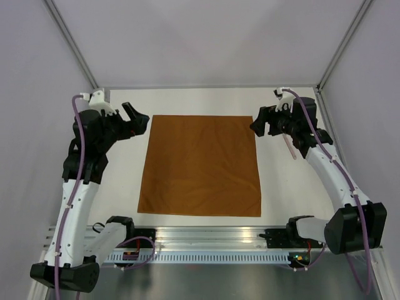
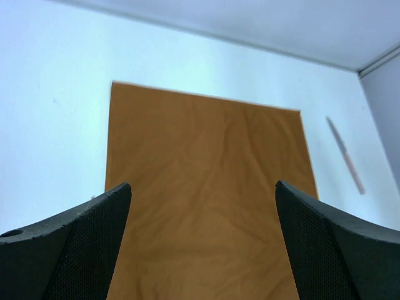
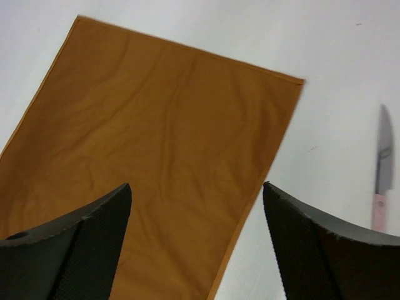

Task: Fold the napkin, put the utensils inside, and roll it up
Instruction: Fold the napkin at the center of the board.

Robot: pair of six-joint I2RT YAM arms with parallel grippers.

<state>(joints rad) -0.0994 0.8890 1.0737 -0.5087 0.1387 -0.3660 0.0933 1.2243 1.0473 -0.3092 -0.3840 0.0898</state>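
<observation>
The orange-brown napkin (image 1: 200,165) lies spread flat in the middle of the white table; it also fills much of the left wrist view (image 2: 206,156) and the right wrist view (image 3: 156,125). One utensil, a thin knife (image 1: 291,152) with a pale pink handle, lies on the table to the right of the cloth, partly under my right arm; the wrist views show the knife (image 2: 345,155) (image 3: 382,165) apart from the cloth. My left gripper (image 1: 139,117) hovers open at the napkin's far left corner. My right gripper (image 1: 256,125) hovers open at the far right corner. Neither holds anything.
Grey walls and a metal frame post (image 1: 75,47) close in the table at the back and sides. A slotted rail (image 1: 206,240) with both arm bases runs along the near edge.
</observation>
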